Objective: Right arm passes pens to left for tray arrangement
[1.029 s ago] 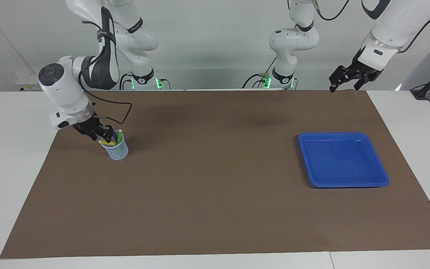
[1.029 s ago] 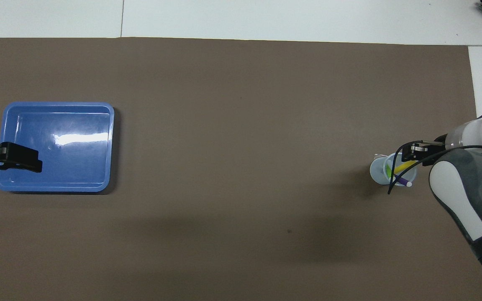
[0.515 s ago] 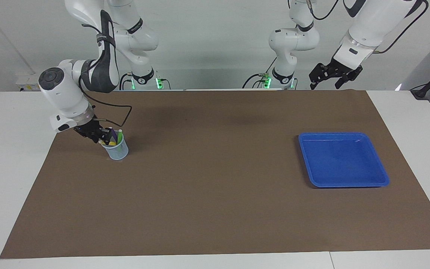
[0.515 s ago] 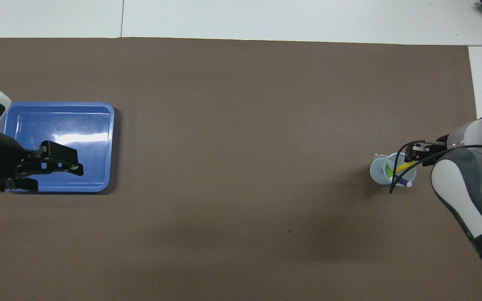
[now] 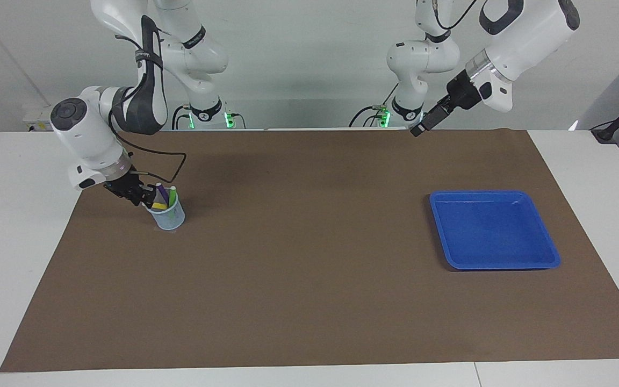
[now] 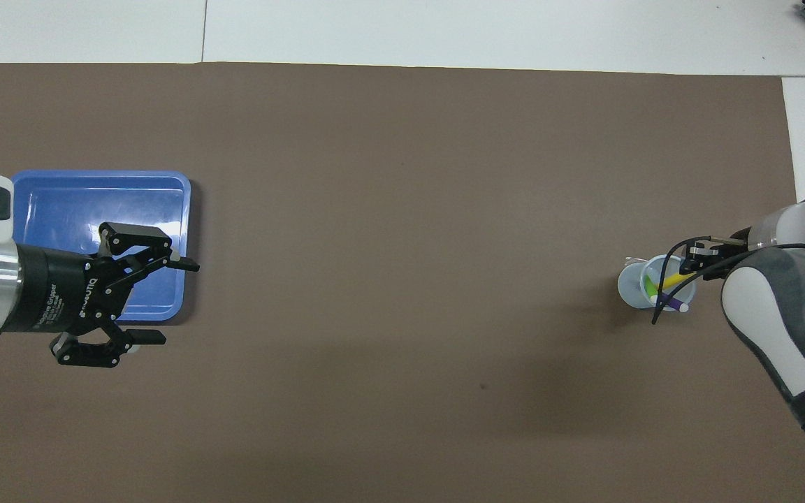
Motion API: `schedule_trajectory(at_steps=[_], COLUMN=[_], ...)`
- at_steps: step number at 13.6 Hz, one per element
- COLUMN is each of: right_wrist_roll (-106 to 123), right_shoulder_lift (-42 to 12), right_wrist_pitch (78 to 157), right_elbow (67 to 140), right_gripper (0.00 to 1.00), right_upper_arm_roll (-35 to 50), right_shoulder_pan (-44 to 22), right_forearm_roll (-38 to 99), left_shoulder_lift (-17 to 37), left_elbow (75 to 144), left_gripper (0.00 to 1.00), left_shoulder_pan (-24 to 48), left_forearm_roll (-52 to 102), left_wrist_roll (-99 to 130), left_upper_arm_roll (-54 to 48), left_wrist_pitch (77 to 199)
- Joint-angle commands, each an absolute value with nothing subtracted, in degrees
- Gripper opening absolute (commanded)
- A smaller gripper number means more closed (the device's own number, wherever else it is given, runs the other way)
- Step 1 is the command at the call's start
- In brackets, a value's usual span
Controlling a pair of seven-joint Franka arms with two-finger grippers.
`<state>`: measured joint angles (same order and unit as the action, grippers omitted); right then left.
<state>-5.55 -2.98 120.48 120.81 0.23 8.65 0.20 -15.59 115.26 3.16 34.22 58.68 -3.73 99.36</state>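
At the right arm's end of the brown mat (image 5: 309, 301), facing view: 3 pens (image 5: 162, 196) upright in a pale mesh cup (image 5: 168, 216), right gripper (image 5: 140, 196) at them, grip unclear, blue tray (image 5: 495, 230) apart; overhead view: left gripper (image 6: 168, 300) wide open, raised over the tray's rim (image 6: 186, 209).

pens (image 5: 163, 196) sit in the cup (image 5: 168, 216) at the right arm's end, tray (image 5: 495, 230) roughly 3 o'clock from it in the facing view
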Motion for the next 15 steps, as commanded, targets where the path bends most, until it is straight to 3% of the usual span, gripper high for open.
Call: schedule_trajectory(at_steps=[1, 3, 4, 5, 6, 10, 13, 15], right_wrist_roll=[-5.45, -5.45, -5.36, -5.27, -5.19, -0.82, 3.95, 5.09], right_shoulder_lift=[-2.81, -2.81, -2.81, -2.73, -2.72, -2.46, -2.11, -2.02], right_wrist_pitch=[120.85, 120.76, 120.59, 120.32, 120.15, 117.08, 107.35, 101.72], right_elbow=[121.55, 121.55, 121.47, 121.55, 121.47, 119.80, 110.60, 105.49], right_gripper=[0.39, 0.39, 0.32, 0.16, 0.06, 0.04, 0.00, 0.00], right_upper_arm_roll=[0.97, 0.97, 0.97, 0.97, 0.97, 1.23, 1.41, 1.49], right_shoulder_pan=[9.58, 9.58, 9.58, 9.58, 9.32, 8.97, 8.96, 8.79], right_forearm_roll=[0.61, 0.88, 0.88, 0.97, 0.97, 1.14, 1.14, 1.14], left_shoulder_lift=[-18.46, -18.98, -18.90, -18.90, -18.72, -18.63, -19.07, -20.82], left_elbow=[119.70, 120.67, 120.59, 120.59, 120.41, 120.23, 121.98, 125.75], left_gripper=[1.00, 1.00, 1.00, 1.00, 1.00, 1.00, 1.00, 0.95], left_shoulder_pan=[4.04, 5.88, 6.06, 5.98, 6.06, 5.80, 7.46, 8.96], left_forearm_roll=[38.22, 38.32, 38.06, 37.97, 37.97, 38.41, 39.45, 45.67], left_wrist_roll=[69.05, 70.84, 71.10, 71.19, 71.54, 76.69, 88.31, 88.24], left_upper_arm_roll=[-3.60, -3.52, -4.12, -5.00, -5.36, -6.85, -7.29, -7.21], left_wrist_pitch=[105.97, 107.92, 108.19, 109.24, 109.86, 110.30, 114.69, 117.93])
